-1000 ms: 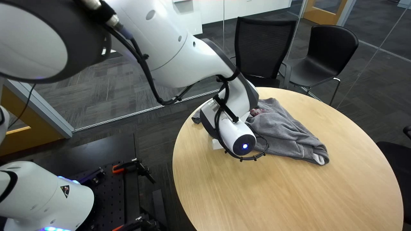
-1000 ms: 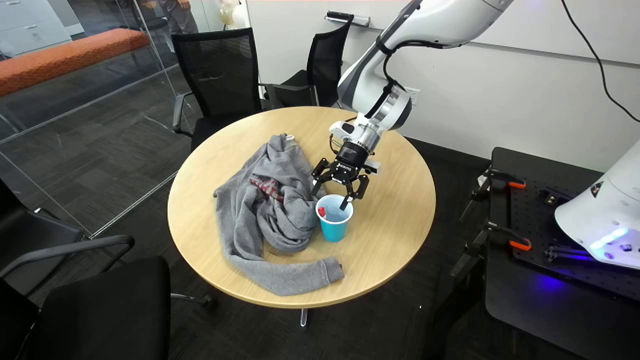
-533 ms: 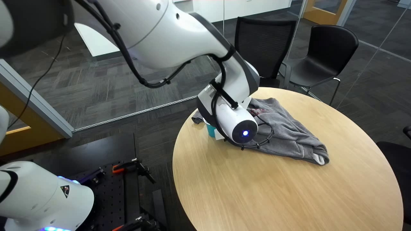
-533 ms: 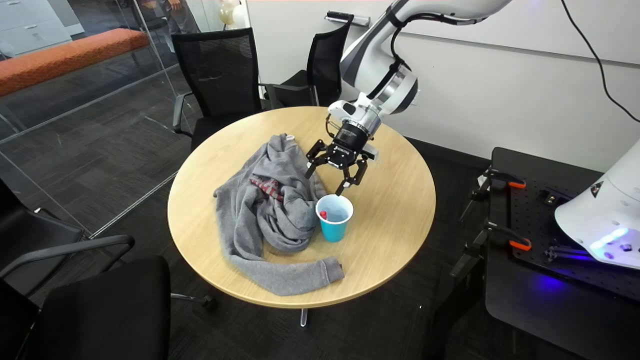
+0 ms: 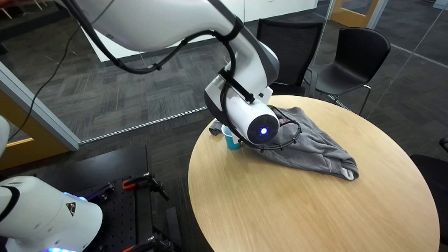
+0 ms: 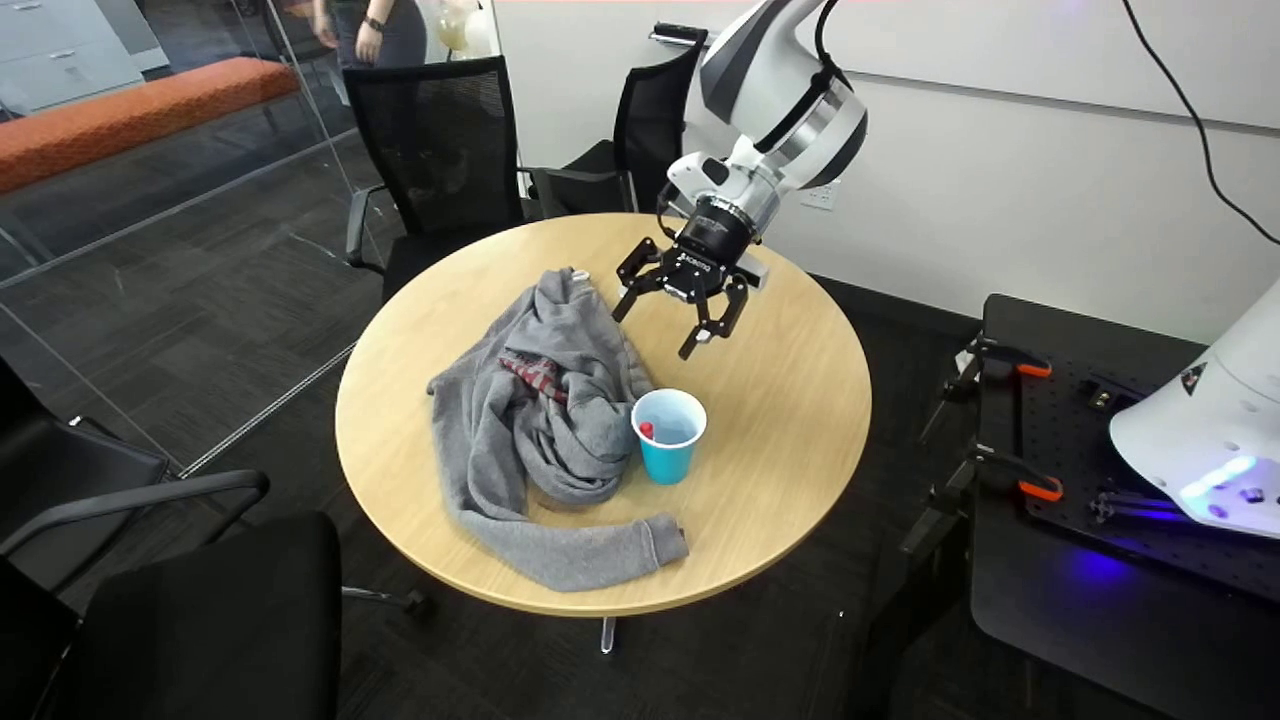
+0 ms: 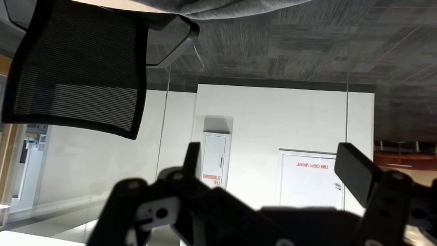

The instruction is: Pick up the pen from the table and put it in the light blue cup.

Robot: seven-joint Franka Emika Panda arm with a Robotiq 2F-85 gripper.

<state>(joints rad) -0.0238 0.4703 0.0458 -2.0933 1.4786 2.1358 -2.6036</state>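
Pen in light blue cup — only red end visible, rest hidden; end effector spread wide.

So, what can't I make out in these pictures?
Pen: in an exterior view, the near side of the cup hides what lies below its red end.
Claw: in an exterior view, it is hidden behind the arm.
Person: in an exterior view, the top edge cuts off the face.
Sweater: in the wrist view, mostly cut off by the top edge.
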